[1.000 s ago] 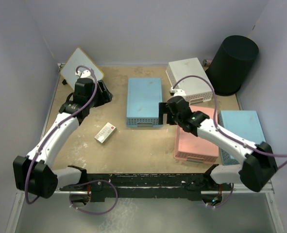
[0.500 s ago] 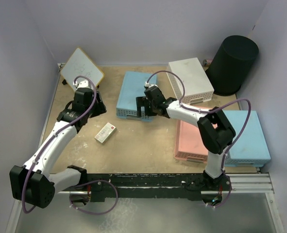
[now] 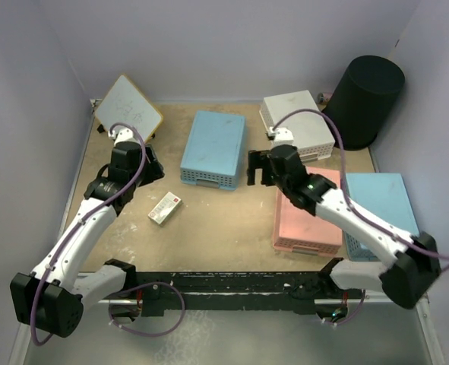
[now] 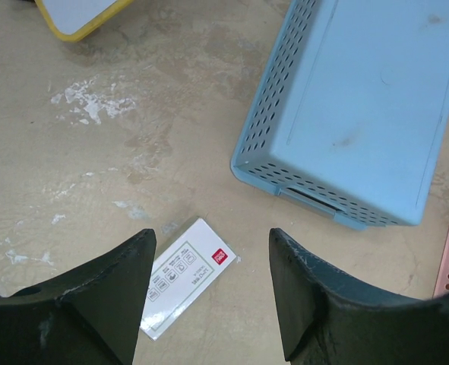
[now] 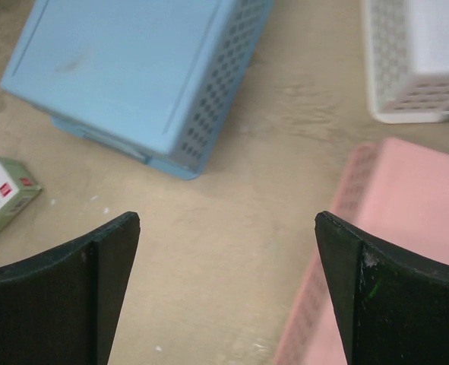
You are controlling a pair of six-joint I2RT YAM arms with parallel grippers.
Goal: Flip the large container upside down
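Observation:
The large container [image 3: 368, 99], a tall round black wastebasket, stands at the back right corner against the wall and shows only in the top view. My right gripper [image 3: 253, 169] hangs open over bare table between the blue and pink baskets, well short of the container; in its wrist view the right gripper [image 5: 226, 220] has nothing between its jaws. My left gripper [image 3: 153, 164] is far off on the left side. It is open too, and the left gripper [image 4: 210, 237] hovers above a small white box [image 4: 184, 275].
An upturned blue basket [image 3: 213, 148] lies mid-table. A white basket [image 3: 296, 125] sits just left of the container, with a pink basket [image 3: 308, 217] and a second blue basket [image 3: 384, 205] in front of it. A yellow-edged whiteboard [image 3: 129, 106] leans at the back left.
The blue basket has slid left and back and turned a little. My right gripper reached to its front edge, then drew back to the right. The left gripper shifted slightly toward the front.

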